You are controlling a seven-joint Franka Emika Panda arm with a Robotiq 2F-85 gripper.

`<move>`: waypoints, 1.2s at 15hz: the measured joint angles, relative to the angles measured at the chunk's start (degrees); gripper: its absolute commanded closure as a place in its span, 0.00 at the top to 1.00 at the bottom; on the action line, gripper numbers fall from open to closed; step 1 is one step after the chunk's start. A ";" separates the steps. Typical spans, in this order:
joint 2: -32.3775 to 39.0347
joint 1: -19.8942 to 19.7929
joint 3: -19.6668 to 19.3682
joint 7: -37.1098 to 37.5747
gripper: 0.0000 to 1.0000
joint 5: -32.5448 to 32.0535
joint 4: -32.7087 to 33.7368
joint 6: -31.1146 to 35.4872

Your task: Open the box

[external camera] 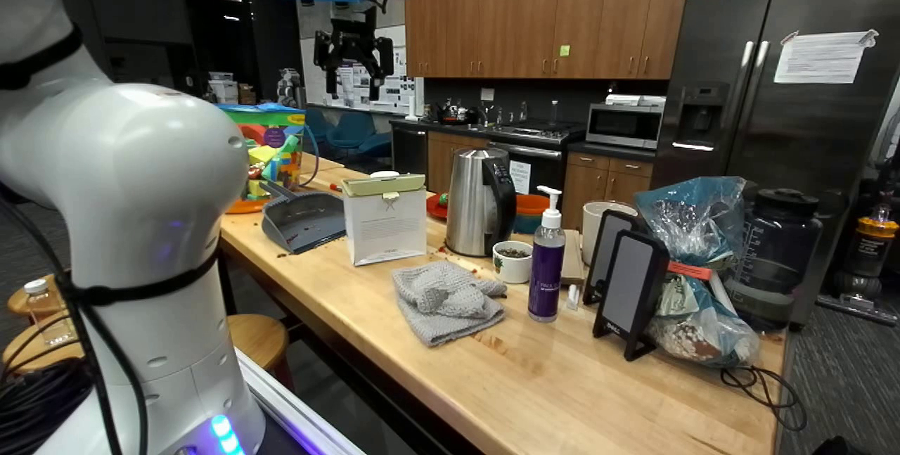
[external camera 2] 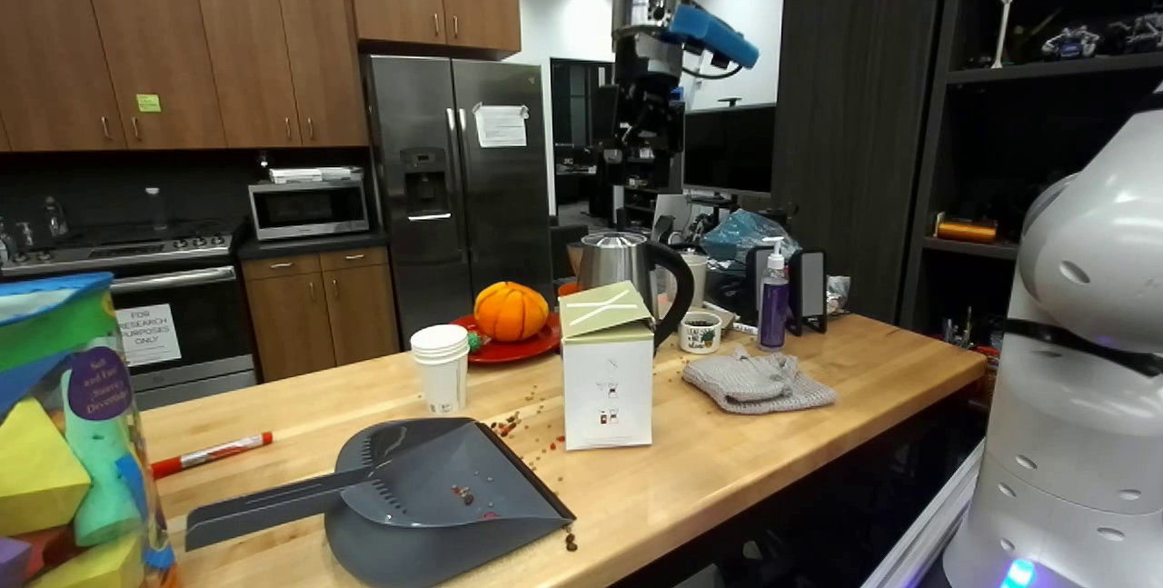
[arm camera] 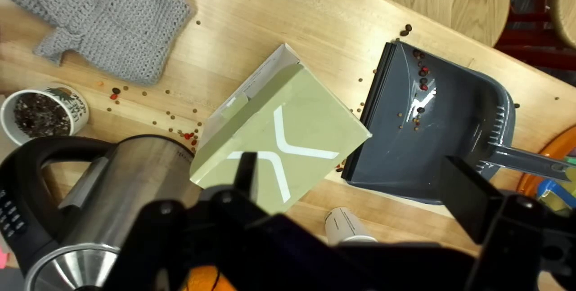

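The box is white with a pale green lid. It stands upright on the wooden table in both exterior views [external camera: 387, 226] [external camera 2: 609, 393]. Its lid, marked with white angled lines, lies over the top and looks slightly tilted in an exterior view [external camera 2: 607, 308]. The wrist view looks down on the lid [arm camera: 288, 129], with a small tab on one edge. My gripper is open and empty, high above the table and apart from the box, in both exterior views [external camera: 354, 86] [external camera 2: 643, 143]. In the wrist view its fingers [arm camera: 351, 165] spread wide, one overlapping the lid's image.
A steel kettle [external camera 2: 618, 261] stands close beside the box. A grey dustpan [external camera 2: 445, 488] lies on its other side. White stacked cups [external camera 2: 441, 370], a red plate [external camera 2: 509, 350] with an orange pumpkin, a grey cloth [external camera: 450, 300], a small mug [external camera: 512, 262] and a purple bottle [external camera: 546, 265] are around.
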 measured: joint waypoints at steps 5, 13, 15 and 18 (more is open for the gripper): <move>0.00 0.00 0.00 0.00 1.00 0.00 0.00 0.00; 0.00 0.00 0.00 0.00 1.00 0.00 0.00 0.00; 0.00 0.00 0.00 0.00 1.00 0.00 0.00 0.00; 0.00 0.08 0.00 -1.23 1.00 0.00 -0.05 0.28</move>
